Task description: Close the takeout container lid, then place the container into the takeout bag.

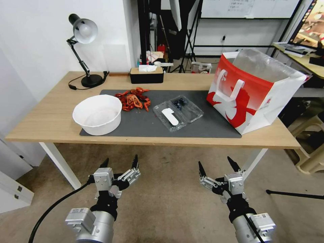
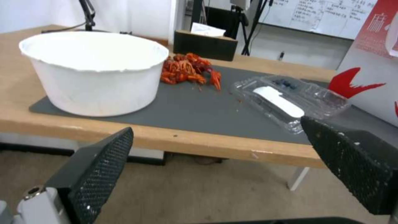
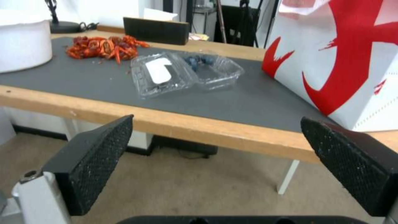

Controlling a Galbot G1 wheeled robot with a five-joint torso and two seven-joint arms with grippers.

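Lying splayed open on the grey mat [image 1: 141, 126] at mid-bench [image 1: 47, 118], its lid [image 1: 168, 116] flat beside the berry half, the takeout container [image 1: 178, 111] waits just beside the upright, open-mouthed takeout bag [image 1: 251, 98], while the left gripper [image 1: 119, 163] and right gripper [image 1: 216, 165] hang short of the bench, fingers apart, apparently ready to reach in.

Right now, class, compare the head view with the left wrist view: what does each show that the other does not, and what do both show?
Head view alone: the lamp head, the takeout bag's open plastic-lined top and white handle, the right end effector, open and held low before the table edge.

Left wrist view alone: the left end effector's mesh-textured pads seen close, spread apart.

Both: the open takeout container with berries, its stickered lid, the white bowl, the red crayfish pile, the black tissue box, the grey mat.
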